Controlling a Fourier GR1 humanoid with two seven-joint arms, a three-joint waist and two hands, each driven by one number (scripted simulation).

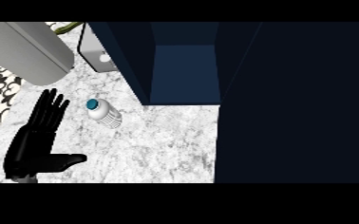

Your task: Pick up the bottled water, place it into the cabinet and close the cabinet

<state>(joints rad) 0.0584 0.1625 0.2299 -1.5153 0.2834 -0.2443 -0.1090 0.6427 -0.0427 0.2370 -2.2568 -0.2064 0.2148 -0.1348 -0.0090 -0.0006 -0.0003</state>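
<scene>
Left robot hand (35, 140) rests open beside bottled water (104, 113) near open cabinet (184, 71)

Can't read any text from my end, the bottled water (104, 113) label is just an unreadable pattern.

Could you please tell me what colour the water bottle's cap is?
Teal blue cap on the white bottle, head view.

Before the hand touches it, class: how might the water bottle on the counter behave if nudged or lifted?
The water bottle looks tilted or lying, so its round body may roll. Its ribbed sides could aid grasping. The marble counter looks smooth, so it may slide.
</scene>
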